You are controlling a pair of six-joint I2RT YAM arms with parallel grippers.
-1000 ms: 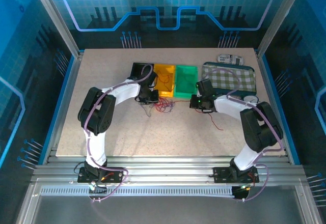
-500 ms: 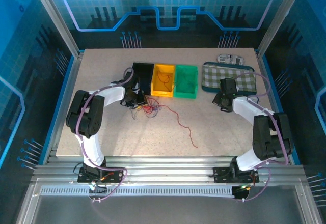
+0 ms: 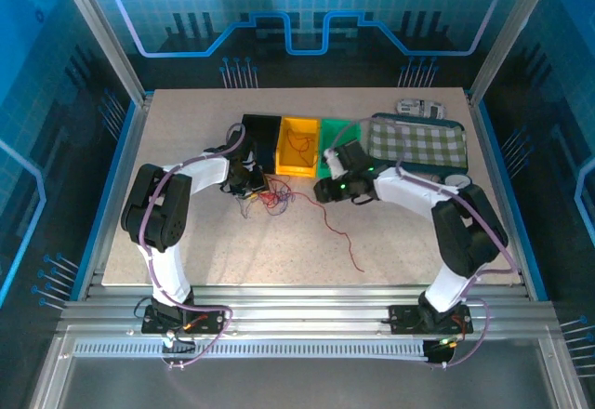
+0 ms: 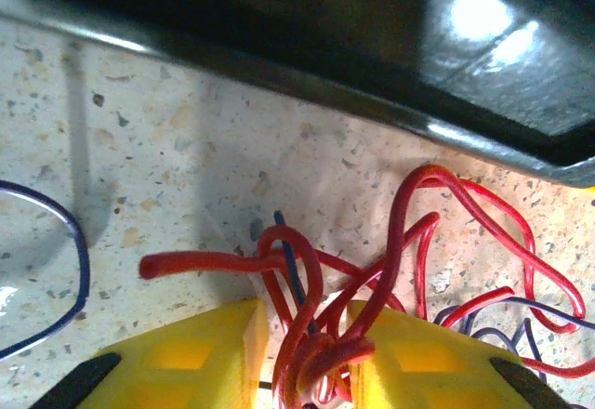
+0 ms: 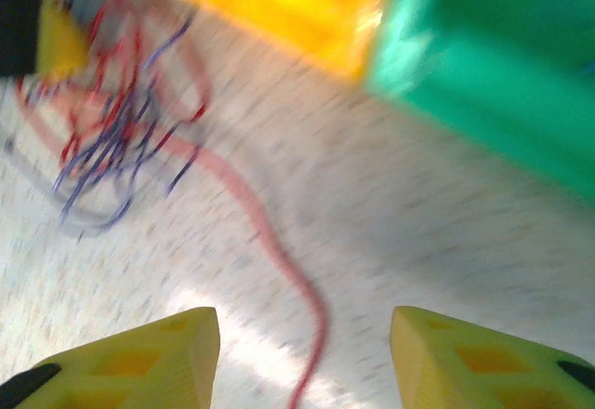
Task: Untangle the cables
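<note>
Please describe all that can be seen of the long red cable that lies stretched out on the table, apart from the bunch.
The long red cable is a thin, flexible wire, red all along, with what looks like a plastic coat. It lies flat on the speckled table in a loose wavy line. It runs from the tangled bunch in front of the yellow bin toward the near right, where its end lies free. The right gripper hangs open above its upper part, not gripping it.

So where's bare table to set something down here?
Back-left corner of the table, beside the black bin, is bare; so is the front strip left of the loose red cable. Crowded in front of the yellow bin, around the cable bunch.
</note>
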